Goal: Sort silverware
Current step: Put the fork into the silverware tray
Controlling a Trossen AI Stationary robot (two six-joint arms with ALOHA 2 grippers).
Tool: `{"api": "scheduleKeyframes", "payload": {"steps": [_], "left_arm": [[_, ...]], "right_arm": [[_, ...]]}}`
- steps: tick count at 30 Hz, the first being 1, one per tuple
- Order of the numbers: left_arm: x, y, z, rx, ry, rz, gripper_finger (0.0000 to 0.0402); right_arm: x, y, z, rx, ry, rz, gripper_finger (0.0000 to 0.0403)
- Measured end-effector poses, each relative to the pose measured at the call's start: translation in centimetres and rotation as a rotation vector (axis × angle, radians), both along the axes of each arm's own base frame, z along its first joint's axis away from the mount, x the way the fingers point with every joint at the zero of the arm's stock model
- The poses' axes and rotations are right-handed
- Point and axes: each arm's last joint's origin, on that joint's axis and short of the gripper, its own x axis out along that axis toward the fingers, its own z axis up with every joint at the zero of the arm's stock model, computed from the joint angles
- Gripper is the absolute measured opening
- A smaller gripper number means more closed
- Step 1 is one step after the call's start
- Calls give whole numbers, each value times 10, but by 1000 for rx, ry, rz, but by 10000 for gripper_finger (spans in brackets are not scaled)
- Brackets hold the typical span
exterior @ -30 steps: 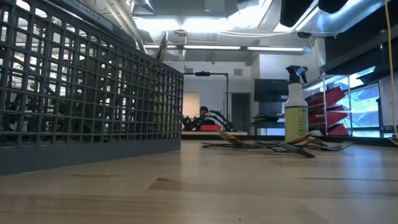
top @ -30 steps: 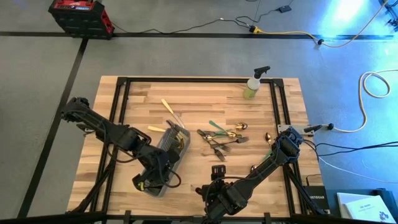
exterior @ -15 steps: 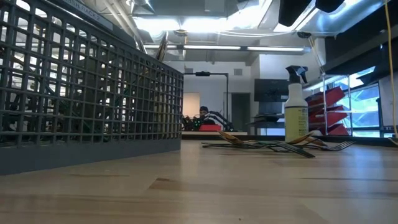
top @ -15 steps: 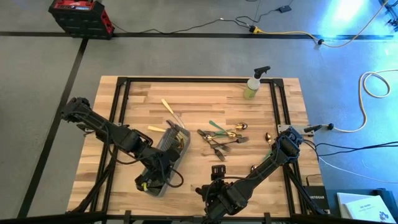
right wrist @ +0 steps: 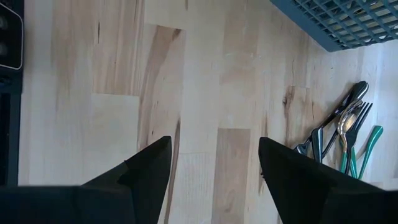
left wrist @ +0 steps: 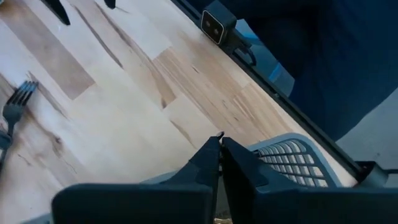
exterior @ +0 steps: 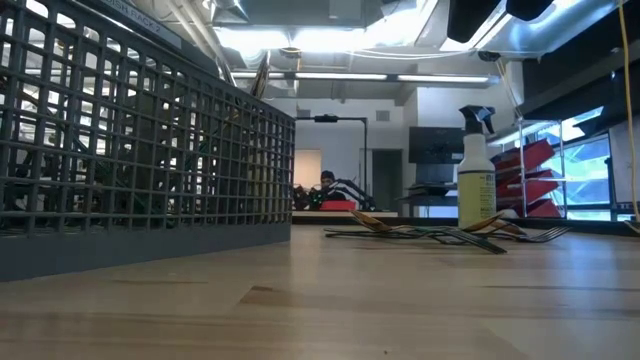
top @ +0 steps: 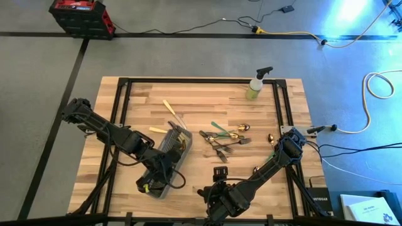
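Note:
The silverware lies loose in a pile mid-table, also seen in the low view and the right wrist view. Two cream-handled pieces lie beyond the grey mesh caddy, which has gold pieces in its far end. My left gripper is shut, with nothing showing between its fingertips, and hangs over the caddy's near end. Bare wood lies beside it. My right gripper stands open above bare wood near the table's front edge.
A yellow-green spray bottle stands at the far right. Two single spoons lie right of the pile. A black frame runs around the tabletop. A small black camera box sits near the front edge. Bare wood lies between caddy and pile.

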Motion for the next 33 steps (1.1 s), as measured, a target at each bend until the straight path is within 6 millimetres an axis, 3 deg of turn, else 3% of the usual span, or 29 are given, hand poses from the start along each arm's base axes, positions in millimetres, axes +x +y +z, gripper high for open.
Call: {"api": "scheduleKeyframes", "payload": {"steps": [11,25,33], "left_arm": [[-2,1,2,-71,66,134,3],[-31,-2,31,-142,123,198,4],[-40,-10,33,-220,203,307,4]], "right_arm": [[0,0,0,0,0,0,225],[0,0,0,1,2,1,225],[0,0,0,8,6,2,225]]}}
